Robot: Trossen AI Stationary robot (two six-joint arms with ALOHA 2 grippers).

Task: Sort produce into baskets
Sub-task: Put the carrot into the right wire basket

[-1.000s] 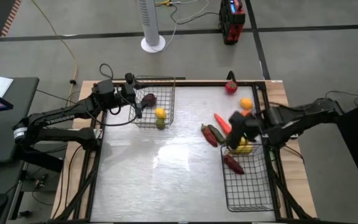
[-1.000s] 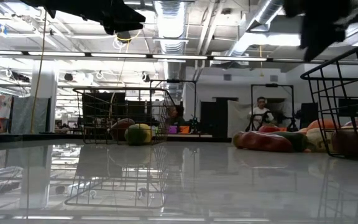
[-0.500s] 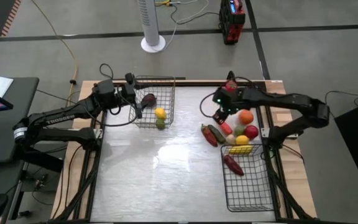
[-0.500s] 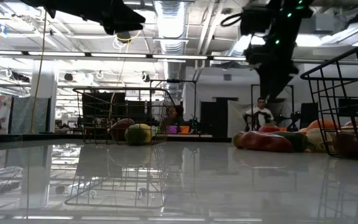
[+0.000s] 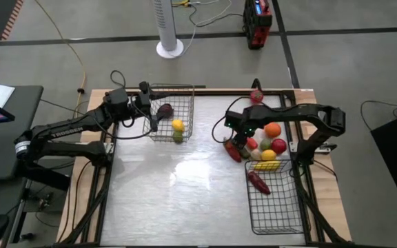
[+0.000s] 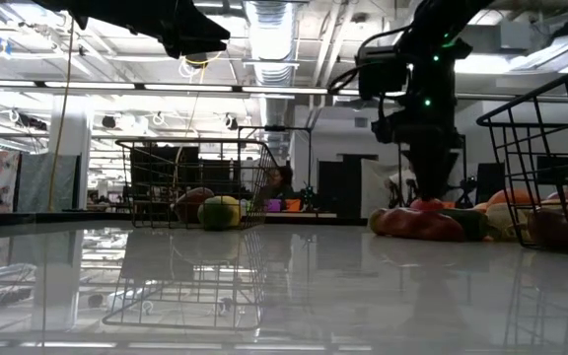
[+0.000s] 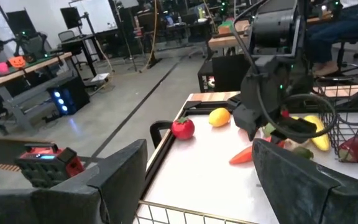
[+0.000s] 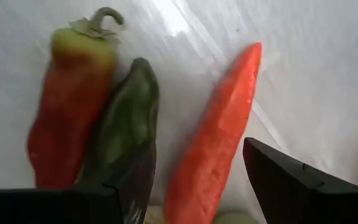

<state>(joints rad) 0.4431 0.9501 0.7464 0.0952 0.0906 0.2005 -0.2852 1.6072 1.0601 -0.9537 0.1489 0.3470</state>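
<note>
The right gripper point(image 5: 242, 136) is seen right of centre in the high view, low over the loose produce, its fingers point(image 8: 277, 180) spread apart on either side of the long orange carrot point(image 8: 216, 149), nothing clamped. A dark green pepper point(image 8: 122, 124) and a red pepper point(image 8: 67, 99) lie just beside the carrot. The black basket point(image 5: 276, 200) sits lower right, 1 red piece point(image 5: 258, 182) inside. The silvery basket point(image 5: 172, 114), upper left, holds 3 pieces. The left gripper point(image 5: 150, 110) is held at that basket's edge, fingers spread, empty.
</note>
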